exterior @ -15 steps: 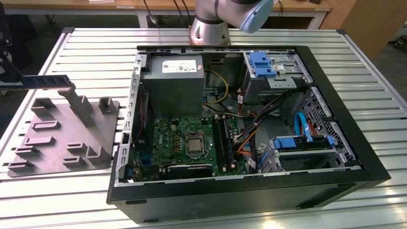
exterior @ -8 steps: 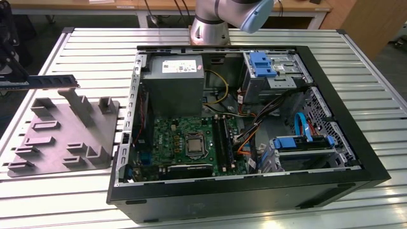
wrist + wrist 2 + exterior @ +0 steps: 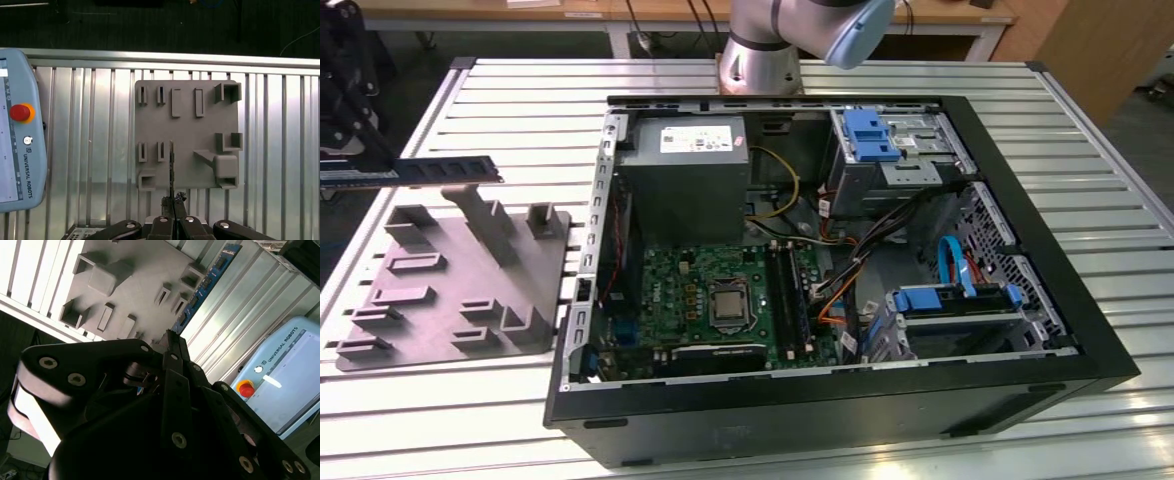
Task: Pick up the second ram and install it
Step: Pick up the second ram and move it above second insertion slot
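**While pinched in the gripper point(image 3: 173, 202), the second ram point(image 3: 434, 170) hung over the grey fixture tray point(image 3: 454, 290)**

From where I stood, the jaws were pressed together on the stick near its middle, with nothing else between them. In the exterior view the stick lay level, reaching out from the gripper toward the exterior view's right, above the tray's tall posts and, as far as I could tell, apart from them. In the first wrist view it showed edge-on, a thin dark line running out from the jaws across the tray's slots. An open computer case point(image 3: 854, 420) sat on the slatted metal table point(image 3: 520, 90) just beside the tray. Its motherboard point(image 3: 707, 280) lay face up, well apart from the stick. A teach pendant point(image 3: 20, 150) lay near the tray.
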`<state>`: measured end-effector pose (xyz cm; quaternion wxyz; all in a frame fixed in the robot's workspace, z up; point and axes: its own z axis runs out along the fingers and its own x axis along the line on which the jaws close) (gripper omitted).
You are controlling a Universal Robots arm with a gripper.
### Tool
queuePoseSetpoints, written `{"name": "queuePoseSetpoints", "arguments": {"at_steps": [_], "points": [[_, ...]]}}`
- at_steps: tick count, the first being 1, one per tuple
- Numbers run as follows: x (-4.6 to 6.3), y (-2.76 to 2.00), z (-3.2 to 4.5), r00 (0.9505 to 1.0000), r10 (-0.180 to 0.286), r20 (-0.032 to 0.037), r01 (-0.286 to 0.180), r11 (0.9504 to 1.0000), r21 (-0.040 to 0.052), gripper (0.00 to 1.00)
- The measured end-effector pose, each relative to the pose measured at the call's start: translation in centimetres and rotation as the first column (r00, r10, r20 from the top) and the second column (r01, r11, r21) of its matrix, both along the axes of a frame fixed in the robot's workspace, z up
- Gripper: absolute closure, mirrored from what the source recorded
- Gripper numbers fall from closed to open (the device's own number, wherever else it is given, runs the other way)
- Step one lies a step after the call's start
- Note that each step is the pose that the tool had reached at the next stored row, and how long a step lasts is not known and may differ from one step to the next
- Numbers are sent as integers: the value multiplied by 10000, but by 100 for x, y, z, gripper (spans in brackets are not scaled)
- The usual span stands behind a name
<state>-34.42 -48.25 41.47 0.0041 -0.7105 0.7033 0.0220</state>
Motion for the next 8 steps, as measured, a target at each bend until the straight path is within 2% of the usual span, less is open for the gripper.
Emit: {"name": "queuePoseSetpoints", "arguments": {"at_steps": [8], "points": [[103,0,0,10000,0,0,0,10000,1,89]]}}
